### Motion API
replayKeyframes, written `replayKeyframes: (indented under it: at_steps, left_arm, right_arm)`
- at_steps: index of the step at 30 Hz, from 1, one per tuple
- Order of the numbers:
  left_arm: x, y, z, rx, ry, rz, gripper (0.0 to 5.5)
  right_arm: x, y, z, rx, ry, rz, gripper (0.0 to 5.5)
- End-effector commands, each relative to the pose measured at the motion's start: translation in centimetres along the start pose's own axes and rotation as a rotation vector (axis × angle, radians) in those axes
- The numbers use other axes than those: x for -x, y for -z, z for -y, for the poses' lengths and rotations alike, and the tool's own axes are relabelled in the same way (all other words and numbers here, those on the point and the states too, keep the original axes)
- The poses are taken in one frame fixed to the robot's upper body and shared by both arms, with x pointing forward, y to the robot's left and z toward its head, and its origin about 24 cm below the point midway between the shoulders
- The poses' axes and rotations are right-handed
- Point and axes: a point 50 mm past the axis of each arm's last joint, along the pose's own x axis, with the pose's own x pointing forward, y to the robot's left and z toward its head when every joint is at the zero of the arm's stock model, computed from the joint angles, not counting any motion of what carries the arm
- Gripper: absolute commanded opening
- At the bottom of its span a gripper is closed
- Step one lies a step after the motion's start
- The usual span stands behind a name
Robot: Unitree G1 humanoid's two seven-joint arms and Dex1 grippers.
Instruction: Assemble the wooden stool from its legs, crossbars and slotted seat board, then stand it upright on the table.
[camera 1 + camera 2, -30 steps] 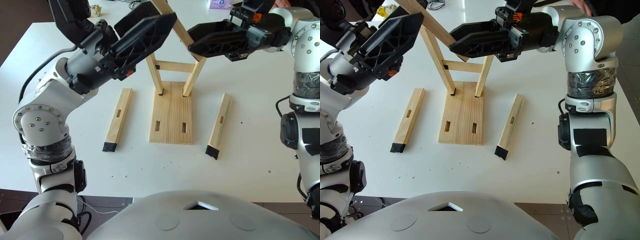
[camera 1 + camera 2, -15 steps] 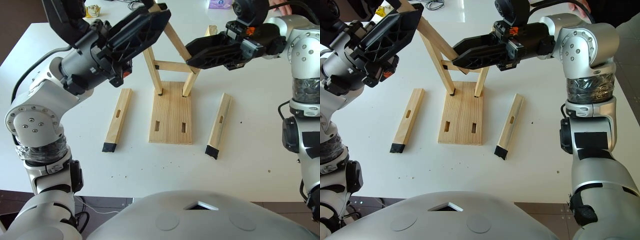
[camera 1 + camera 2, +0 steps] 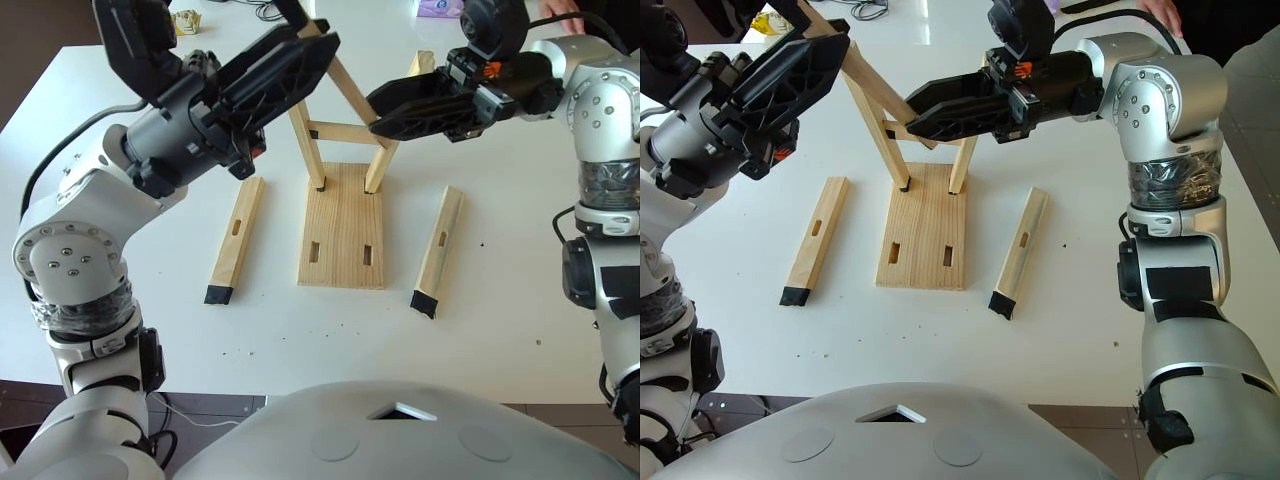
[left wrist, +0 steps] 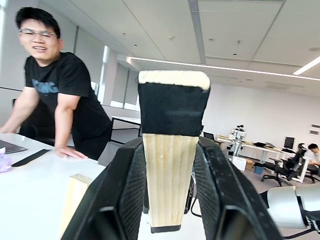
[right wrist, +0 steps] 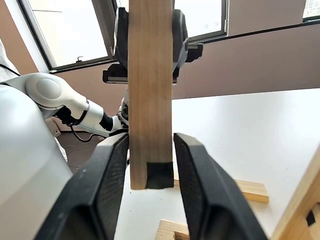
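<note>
Pale wooden leg [image 4: 170, 175], black-tipped; pale seat board [image 3: 340, 235]; white table [image 3: 520, 300].

Open office: white table [image 3: 520, 330], strip-lit ceiling [image 4: 240, 30], large windows [image 5: 65, 30].

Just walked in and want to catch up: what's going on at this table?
The robot is building a stool. The seat board lies flat, with two standing legs joined by a crossbar in its far slots. Both grippers are shut on one slanted bar above it: left gripper at the upper end, right gripper at the black-tipped lower end. Two loose legs lie beside the board.
</note>
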Motion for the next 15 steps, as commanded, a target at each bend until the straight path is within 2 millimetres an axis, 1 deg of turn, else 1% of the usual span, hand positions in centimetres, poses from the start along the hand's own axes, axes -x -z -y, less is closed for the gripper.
replayKeyframes:
  at_steps: [1,5,7,10,13,15]
  left_arm:
    - [0.2,0.1,0.3,-0.024,-0.019,0.001,1.32]
    - [1.3,0.6,-0.5,-0.039,-0.078,-0.029,1.31]
    - [2.3,1.4,-0.9,-0.045,-0.120,-0.074,1.31]
    - [4.3,3.1,-1.2,-0.051,-0.156,-0.200,1.31]
    - [6.6,4.1,-1.0,-0.097,-0.142,-0.369,1.31]
    - [7.9,4.4,-1.2,-0.146,-0.111,-0.496,1.31]
  right_arm:
    - [0.7,0.2,0.3,-0.008,0.034,-0.012,2.38]
    - [1.9,0.3,0.2,-0.001,0.089,0.002,2.90]
    - [2.8,-0.3,0.2,0.026,0.151,0.053,3.21]
    - [3.9,-0.9,0.0,0.079,0.264,0.128,3.58]
    - [4.7,-0.1,-1.2,0.156,0.352,0.109,3.65]
    - [5.1,0.2,-2.2,0.174,0.406,0.140,3.65]
